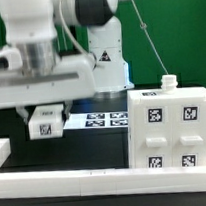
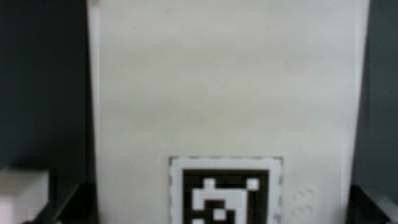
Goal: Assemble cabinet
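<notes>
The cabinet [image 1: 170, 132], a white boxy body with several black-and-white tags on its front, stands at the exterior view's right. A small white knob [image 1: 168, 83] sticks up from its top. My gripper [image 1: 44, 114] hangs at the exterior view's left, well apart from the cabinet, shut across the width of a long white panel [image 1: 45, 125] that carries one tag. In the wrist view that panel [image 2: 222, 90] fills the space between the dark fingers [image 2: 64, 206], with its tag [image 2: 226, 192] close to my gripper [image 2: 222, 216].
The marker board [image 1: 102, 118] lies flat on the black table between the gripper and the cabinet. A long low white rail [image 1: 67, 180] runs along the front, with a side rail running back at the exterior view's left. The arm's base [image 1: 106, 61] stands behind.
</notes>
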Robot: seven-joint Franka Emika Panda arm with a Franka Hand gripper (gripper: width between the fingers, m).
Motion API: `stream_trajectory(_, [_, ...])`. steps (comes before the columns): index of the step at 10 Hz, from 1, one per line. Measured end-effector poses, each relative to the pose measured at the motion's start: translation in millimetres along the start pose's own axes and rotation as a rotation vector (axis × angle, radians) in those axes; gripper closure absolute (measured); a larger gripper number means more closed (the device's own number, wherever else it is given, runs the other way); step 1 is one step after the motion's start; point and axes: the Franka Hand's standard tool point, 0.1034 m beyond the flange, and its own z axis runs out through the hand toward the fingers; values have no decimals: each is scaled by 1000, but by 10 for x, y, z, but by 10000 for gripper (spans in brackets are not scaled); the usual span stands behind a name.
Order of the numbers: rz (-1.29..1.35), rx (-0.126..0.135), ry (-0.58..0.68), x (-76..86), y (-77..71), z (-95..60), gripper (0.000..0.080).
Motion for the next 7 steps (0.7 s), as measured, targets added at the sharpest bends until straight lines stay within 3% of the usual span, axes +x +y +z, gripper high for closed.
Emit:
stream_trajectory(1, [5,10,-5,107,-148,-217,244])
stream_trajectory(2, [12,14,-3,187,-244,-325,244])
stream_trajectory(6, [10,18,-13,176,-258,-300,244])
stream_trajectory(7, [12,5,-11,204,-266,-332,244])
